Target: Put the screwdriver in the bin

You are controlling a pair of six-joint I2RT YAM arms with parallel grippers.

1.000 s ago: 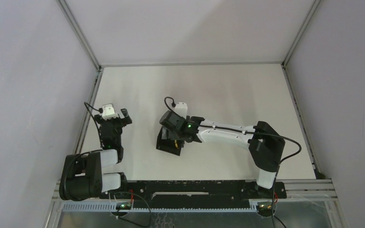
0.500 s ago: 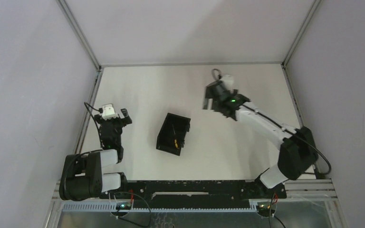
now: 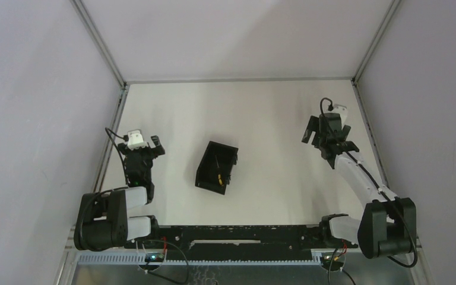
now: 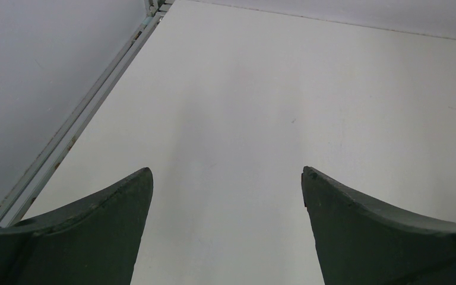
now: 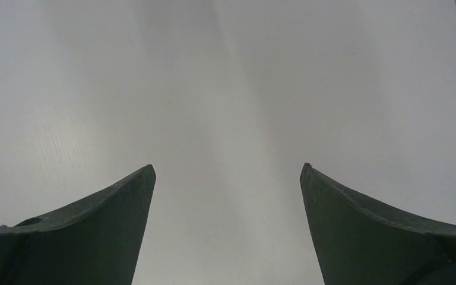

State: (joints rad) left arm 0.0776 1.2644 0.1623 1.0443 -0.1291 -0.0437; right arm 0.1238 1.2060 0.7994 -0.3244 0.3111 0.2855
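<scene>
- White table (image 3: 273,113), enclosed by grey walls (image 3: 35,89).
- Bin (image 3: 208,171) near centre; screwdriver (image 3: 218,176) is seen lying inside.
- Left gripper (image 4: 225,175), at the bin's 9 o'clock: fingers spread, nothing grasped.
- Right gripper (image 5: 227,169), at 2 o'clock, well apart: fingers spread, nothing grasped.

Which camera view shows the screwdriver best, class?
The top external view: the screwdriver shows as a small yellow spot inside the bin. Both wrist views miss it; the left gripper and right gripper face only white table.
</scene>
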